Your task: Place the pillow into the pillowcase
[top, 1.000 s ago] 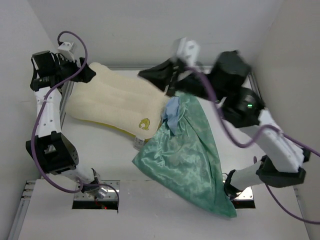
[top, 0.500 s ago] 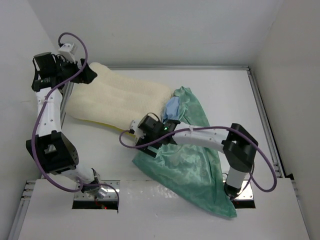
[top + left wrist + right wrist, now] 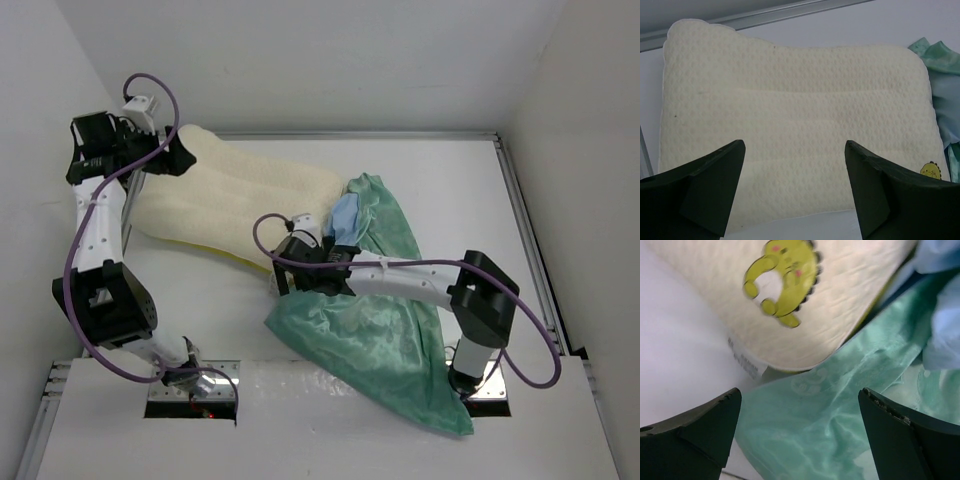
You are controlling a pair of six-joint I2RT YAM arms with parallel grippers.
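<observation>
The pillow (image 3: 235, 200) lies on the bench's (image 3: 460, 190) far left. Its logo (image 3: 782, 277) corner touches the crumpled pillowcase (image 3: 385, 335), whose blue lining (image 3: 345, 215) bunches against that end. The right fingers (image 3: 695, 430) hang spread over that meeting, with the right arm lying across the case. The left fingers (image 3: 705, 180) are spread and empty at the pillow's left end.
</observation>
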